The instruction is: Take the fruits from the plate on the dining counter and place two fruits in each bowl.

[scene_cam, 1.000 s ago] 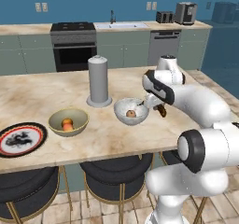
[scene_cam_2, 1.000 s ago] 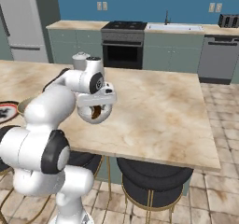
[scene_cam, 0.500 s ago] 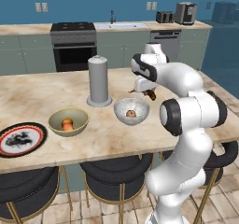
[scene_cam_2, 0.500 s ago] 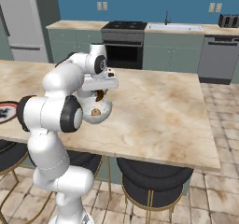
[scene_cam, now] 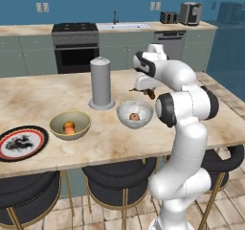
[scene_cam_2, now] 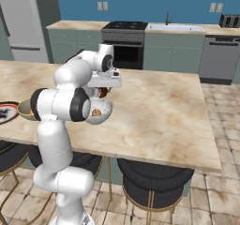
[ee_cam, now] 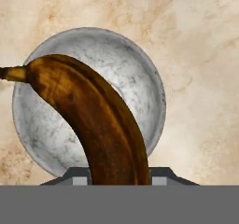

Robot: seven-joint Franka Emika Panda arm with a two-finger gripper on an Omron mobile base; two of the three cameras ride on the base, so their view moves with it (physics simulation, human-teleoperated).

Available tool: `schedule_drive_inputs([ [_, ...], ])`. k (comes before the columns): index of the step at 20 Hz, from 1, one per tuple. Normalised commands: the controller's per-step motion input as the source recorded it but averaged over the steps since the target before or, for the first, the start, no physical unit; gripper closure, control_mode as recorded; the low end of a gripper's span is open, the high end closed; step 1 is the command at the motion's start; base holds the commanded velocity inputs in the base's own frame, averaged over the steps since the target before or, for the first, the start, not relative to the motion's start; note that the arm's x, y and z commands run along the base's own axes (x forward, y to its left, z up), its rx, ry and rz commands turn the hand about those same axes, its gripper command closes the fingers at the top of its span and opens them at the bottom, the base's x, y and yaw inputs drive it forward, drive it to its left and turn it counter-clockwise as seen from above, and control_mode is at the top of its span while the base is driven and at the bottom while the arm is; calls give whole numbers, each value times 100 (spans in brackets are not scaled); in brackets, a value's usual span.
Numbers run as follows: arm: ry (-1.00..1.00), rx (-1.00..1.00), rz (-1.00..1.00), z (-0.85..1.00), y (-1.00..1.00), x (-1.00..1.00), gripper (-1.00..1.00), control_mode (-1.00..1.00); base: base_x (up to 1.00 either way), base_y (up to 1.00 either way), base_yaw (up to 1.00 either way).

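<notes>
A: Kitchen island, marble counter (scene_cam: 43,97); the plate (scene_cam: 21,143) sits bare near the left end. What does the claw (scene_cam: 143,86) hold?

B: It pinches a dark brown banana (ee_cam: 95,125), lifted above the grey bowl (scene_cam: 135,114). Through the hand camera the bowl (ee_cam: 88,101) lies straight below the fruit.

A: And the other fruits?

B: One small brownish fruit (scene_cam: 135,117) rests in the grey bowl, an orange one and a pinkish-red one in the olive bowl (scene_cam: 70,124).

A: What might go wrong?

B: The banana is longer than the round fruits. Released from this height, it may strike the rim, tip out, or knock the bowl toward the grey cylinder (scene_cam: 101,83) just behind.
</notes>
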Motion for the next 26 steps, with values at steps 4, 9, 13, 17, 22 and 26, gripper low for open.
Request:
schedule_drive_inputs([
  [4, -19, 5, -4, 0, 0, -11, 100, -100, 0, 0, 0],
  [9, 0, 0, -1, -7, 0, 0, 100, -100, 0, 0, 0],
  [13, -5, 0, 0, -54, 4, -10, 100, -100, 0, 0, 0],
  [17, -8, 0, 0, -34, 22, -4, 100, -100, 0, 0, 0],
  [22, -5, -1, 0, -14, 24, 0, 100, -100, 0, 0, 0],
  [26, 0, -1, 0, 0, 20, 7, 100, -100, 0, 0, 0],
])
